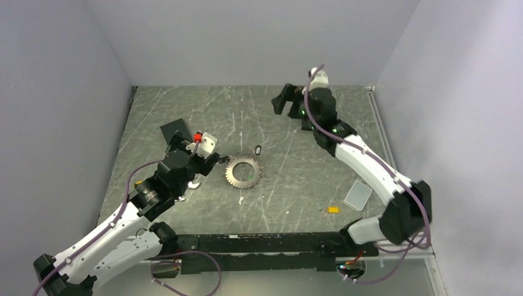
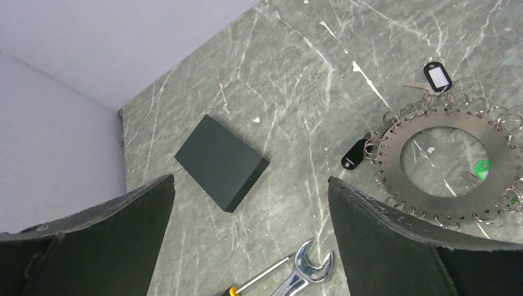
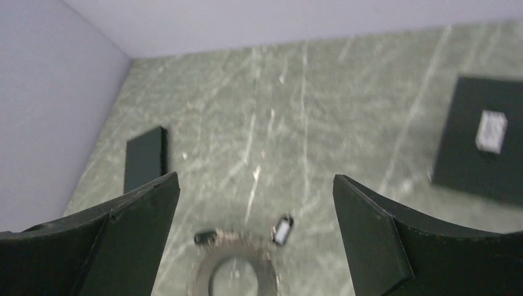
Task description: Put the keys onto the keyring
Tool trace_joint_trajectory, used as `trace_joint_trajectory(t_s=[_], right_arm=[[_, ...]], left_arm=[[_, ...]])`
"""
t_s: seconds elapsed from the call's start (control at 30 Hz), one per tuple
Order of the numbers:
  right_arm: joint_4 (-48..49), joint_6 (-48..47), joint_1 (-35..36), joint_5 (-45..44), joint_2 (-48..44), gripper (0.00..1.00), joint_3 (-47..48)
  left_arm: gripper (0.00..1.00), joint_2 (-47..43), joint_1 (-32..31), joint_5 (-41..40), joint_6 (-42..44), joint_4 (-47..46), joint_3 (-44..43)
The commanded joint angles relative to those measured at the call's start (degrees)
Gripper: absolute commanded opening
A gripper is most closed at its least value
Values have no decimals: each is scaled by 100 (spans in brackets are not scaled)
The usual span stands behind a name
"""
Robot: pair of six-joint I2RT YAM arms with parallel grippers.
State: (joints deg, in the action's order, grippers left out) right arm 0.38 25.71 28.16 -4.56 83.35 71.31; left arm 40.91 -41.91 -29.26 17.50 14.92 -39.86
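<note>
The right wrist view is smeared with blur. In it the keyring (image 3: pixel 233 279) is cut off by the bottom edge, and the pale label (image 3: pixel 491 131) on a dark slab (image 3: pixel 469 154) at 3 o'clock can't be read. The wrench (image 2: pixel 305 271) and the screwdriver (image 2: pixel 259 280) run off the bottom of the left wrist view.

The keyring lies flat mid-bench (image 1: pixel 296 123). It is a round toothed disc with a hole, so it has no long axis, and small split rings hang round its rim. The orange-headed key (image 1: pixel 333 209) lies well apart from it, toward 4 o'clock. It seems to lie roughly along 9-to-3, but it is too small to tell which way it points. In the left wrist view a silver key (image 2: pixel 414 86) lies at the ring's 12 o'clock, just beside a white-windowed tag (image 2: pixel 438 75), with its blade toward 9 o'clock. I can read nothing on the tag.

The left fingers (image 2: pixel 105 240) are spread wide with nothing between them. The right fingers (image 3: pixel 123 234) gape the same way, up toward 1 o'clock on the bench.
</note>
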Motion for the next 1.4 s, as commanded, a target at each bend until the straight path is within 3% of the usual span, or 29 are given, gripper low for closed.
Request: trace_joint_trajectory(t_s=[0.0, 0.17, 0.27, 0.5, 0.73, 1.13, 1.27, 1.37], right_arm=[[-1367, 713, 49, -758, -1033, 100, -928], [-3010, 1257, 46, -1262, -1970, 99, -1491], [-3415, 1413, 89, -839, -2470, 95, -1850], [-4306, 2526, 622, -1137, -3242, 90, -2600], [-5261, 3899, 1611, -1710, -2723, 88, -2810], [-5562, 4209, 2421, -1637, -2312, 74, -3061], [-5459, 4068, 2628, -1565, -2201, 61, -3085], [-5642, 4307, 2857, -1735, -2139, 59, -3108]], left_arm=[[99, -126, 27, 145, -149, -81, -187], [99, -135, 29, 217, -204, -37, -246], [99, -175, 30, 264, -232, -31, -246], [99, -247, 30, 261, -251, -22, -257], [99, -325, 26, 234, -256, -15, -242], [99, -279, 27, 192, -247, 3, -232], [99, -282, 30, 166, -238, -6, -225], [99, -268, 26, 166, -234, -7, -224]])
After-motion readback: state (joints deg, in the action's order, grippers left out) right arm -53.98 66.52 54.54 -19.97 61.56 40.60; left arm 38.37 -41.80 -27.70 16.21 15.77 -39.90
